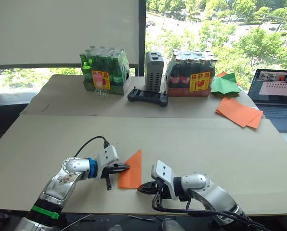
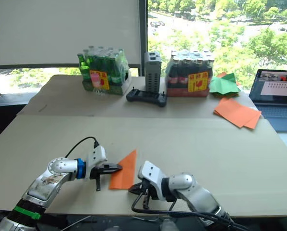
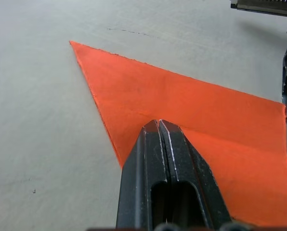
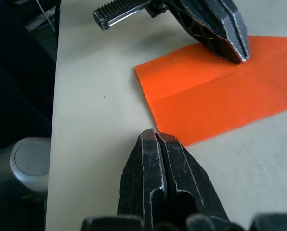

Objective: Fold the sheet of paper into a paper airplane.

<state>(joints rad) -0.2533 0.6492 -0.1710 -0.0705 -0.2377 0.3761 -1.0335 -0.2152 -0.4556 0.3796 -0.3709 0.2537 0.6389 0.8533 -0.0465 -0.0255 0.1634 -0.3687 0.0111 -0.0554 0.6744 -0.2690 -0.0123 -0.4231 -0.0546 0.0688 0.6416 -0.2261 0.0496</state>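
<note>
Left eye view showed the sheet of paper [image 1: 131, 172] lying flat near the front edge of the table [image 1: 220, 144], folded into a narrow orange wedge with its point directed away from the robot. The left gripper [image 1: 124, 167] had its two black fingers clenched together with nothing between them, tips resting on the wedge's left edge; the left wrist view confirmed the closed tips pressing down on the orange surface beside a crease line. The right gripper [image 1: 142, 187] lay low on the table just beside the wedge's near right corner, its fingers likewise clenched on nothing; in the right wrist view the tips sat at the paper's edge, contact uncertain. Farther back on the right lay a stack of flat orange sheets [image 1: 239, 112], with a green paper shape [image 1: 225, 85] behind it and an open laptop [image 1: 277, 98] at the far right. Along the rear stood a pack of green bottles [image 1: 105, 71], a black controller [image 1: 147, 96], a grey box [image 1: 154, 71] and a pack of dark bottles [image 1: 190, 73].
</note>
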